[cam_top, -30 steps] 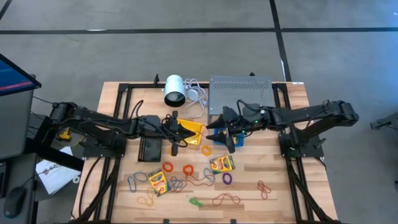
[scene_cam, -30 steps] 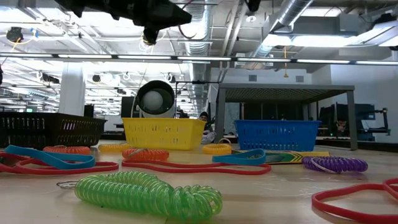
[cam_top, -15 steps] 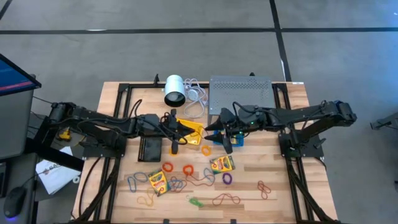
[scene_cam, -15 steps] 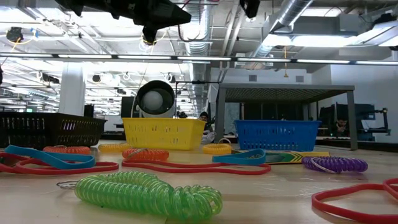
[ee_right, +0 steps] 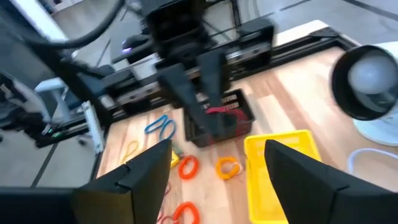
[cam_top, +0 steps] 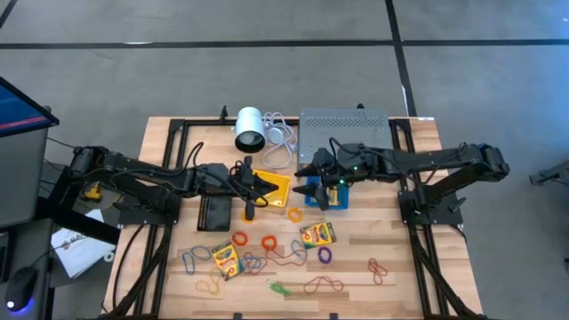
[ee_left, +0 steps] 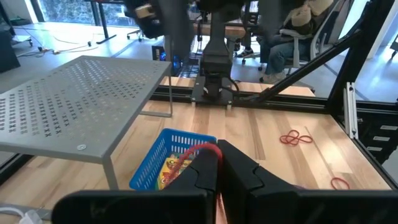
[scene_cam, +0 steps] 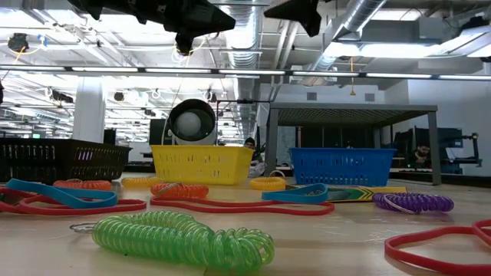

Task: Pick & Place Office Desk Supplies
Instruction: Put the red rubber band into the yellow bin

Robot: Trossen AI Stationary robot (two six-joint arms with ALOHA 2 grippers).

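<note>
My left gripper (cam_top: 264, 186) hangs over the yellow tray (cam_top: 279, 188), shut, with a thin red rubber band (ee_left: 200, 151) at its fingertips. My right gripper (cam_top: 304, 175) hovers open at the far left corner of the blue tray (cam_top: 327, 196), with nothing between its fingers (ee_right: 144, 169). Two yellow-and-green crayon boxes (cam_top: 316, 234) (cam_top: 226, 260) lie flat on the table. Coloured rubber bands and coiled rings (cam_top: 268, 242) are scattered around them. A green coil (scene_cam: 184, 239) lies nearest the front edge. My left gripper pinches the red rubber band (ee_right: 219, 110) at its fingertips. The fingers reach out nearly level from the table's left. The band hangs slack below them, clear of the trays. How many strands are caught, I cannot tell.
A black tray (cam_top: 213, 212) stands left of the yellow one. At the back are a white cylinder with a cable (cam_top: 250, 128) and a grey perforated rack (cam_top: 344, 133). People sit in the room beyond the table (ee_left: 298, 37).
My right gripper has moved a little toward the table's far edge, sinking slightly, so that it now shows at the top of the low view. More of the blue tray is uncovered.
</note>
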